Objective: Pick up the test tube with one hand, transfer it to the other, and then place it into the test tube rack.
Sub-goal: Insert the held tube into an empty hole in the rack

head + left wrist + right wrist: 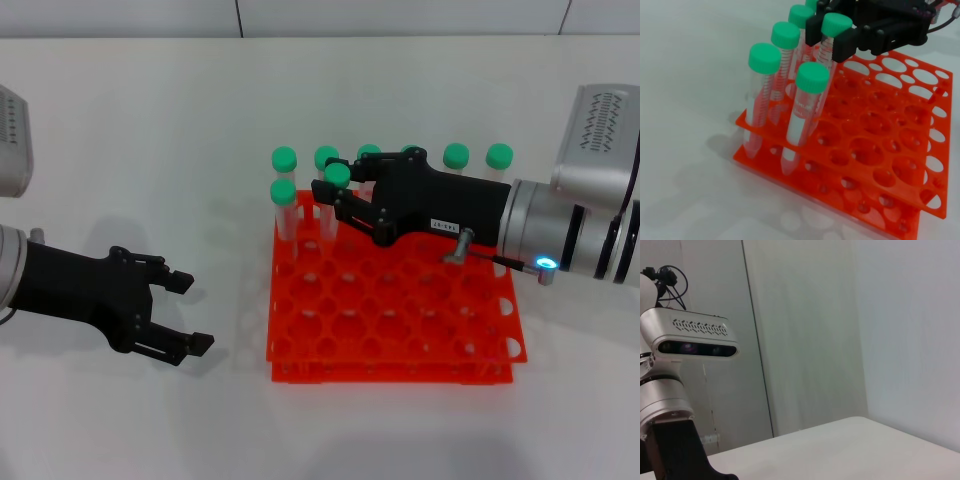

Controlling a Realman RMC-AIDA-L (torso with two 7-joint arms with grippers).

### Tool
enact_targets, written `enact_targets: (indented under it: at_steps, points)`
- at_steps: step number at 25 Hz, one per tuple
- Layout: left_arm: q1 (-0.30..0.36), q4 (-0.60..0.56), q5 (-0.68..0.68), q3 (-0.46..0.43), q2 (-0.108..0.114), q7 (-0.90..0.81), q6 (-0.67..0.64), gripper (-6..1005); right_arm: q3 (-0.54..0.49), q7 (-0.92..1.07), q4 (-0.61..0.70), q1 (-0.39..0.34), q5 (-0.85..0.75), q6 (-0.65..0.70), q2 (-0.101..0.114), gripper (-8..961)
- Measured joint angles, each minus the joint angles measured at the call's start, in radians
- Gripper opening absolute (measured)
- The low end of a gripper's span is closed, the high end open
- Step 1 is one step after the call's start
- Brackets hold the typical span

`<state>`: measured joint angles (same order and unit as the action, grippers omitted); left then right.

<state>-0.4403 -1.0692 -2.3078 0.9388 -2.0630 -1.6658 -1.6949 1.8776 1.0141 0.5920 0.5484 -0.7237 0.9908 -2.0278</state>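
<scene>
— Tube (337, 180) position?
— Held just under its green cap by the right gripper (338, 196), over the far-left part of the rack (395, 330). Its lower end reaches down to a second-row hole; how deep it sits I cannot tell.
— Fingers?
— The right gripper's fingers (845, 44) are clamped on the tube from both sides. The left gripper (185, 312) is spread wide with nothing in it.
— Where is the left one?
— Low over the table (150, 150), well left of the rack, pointing toward it.
— Other tubes?
— Seven with green caps. One (284, 205) stands at the rack's left edge, just beside the held tube; the rest line the far row (456, 155), partly hidden behind the right gripper.
— Rack itself?
— Orange-red, two tiers, flat on the white table, most holes unfilled
</scene>
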Motion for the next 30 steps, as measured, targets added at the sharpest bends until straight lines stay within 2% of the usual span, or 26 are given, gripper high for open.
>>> enact_targets:
  at_steps: [30]
  points:
    - [0.003, 0.0, -0.002, 0.0, -0.002, 0.006, -0.001, 874, 0.011, 0.01, -0.008, 0.01, 0.003, 0.0, 0.0, 264]
